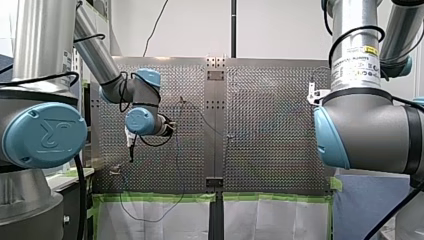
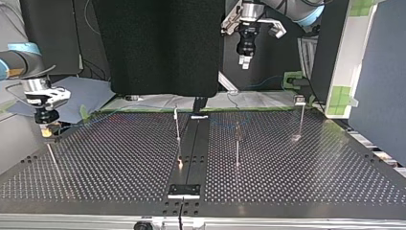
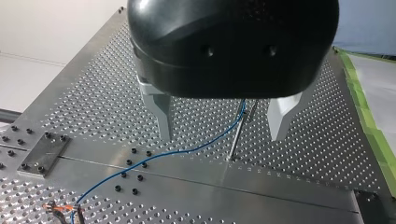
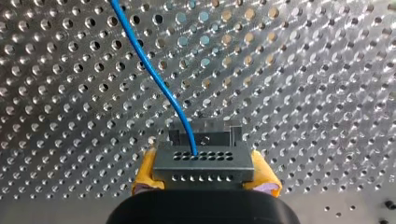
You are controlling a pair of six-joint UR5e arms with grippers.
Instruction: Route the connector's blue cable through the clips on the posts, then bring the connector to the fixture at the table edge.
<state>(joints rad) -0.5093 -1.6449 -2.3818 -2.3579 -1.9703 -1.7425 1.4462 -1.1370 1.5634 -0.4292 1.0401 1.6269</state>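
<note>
In the right wrist view my right gripper [image 4: 205,179] is shut with its yellow pads [image 4: 145,173] on the dark grey connector [image 4: 201,156]. The blue cable [image 4: 154,74] leaves the connector's top and runs away over the perforated plate. The top view has this gripper [image 2: 46,129] low at the table's left edge. My left gripper [image 2: 245,63] hangs high over the far side there. Its metal fingers [image 3: 161,114] stand open in the left wrist view, with nothing between them. Below and ahead of them a thin post [image 3: 239,135] carries the blue cable [image 3: 187,151].
Thin posts [image 2: 177,125] [image 2: 237,146] [image 2: 301,120] stand on the plate in the top view, and another post [image 2: 52,158] rises near my right gripper. A white bracket [image 1: 314,94] sits right of centre in the front view. Green tape [image 1: 160,197] lines the table's far edge in the top view.
</note>
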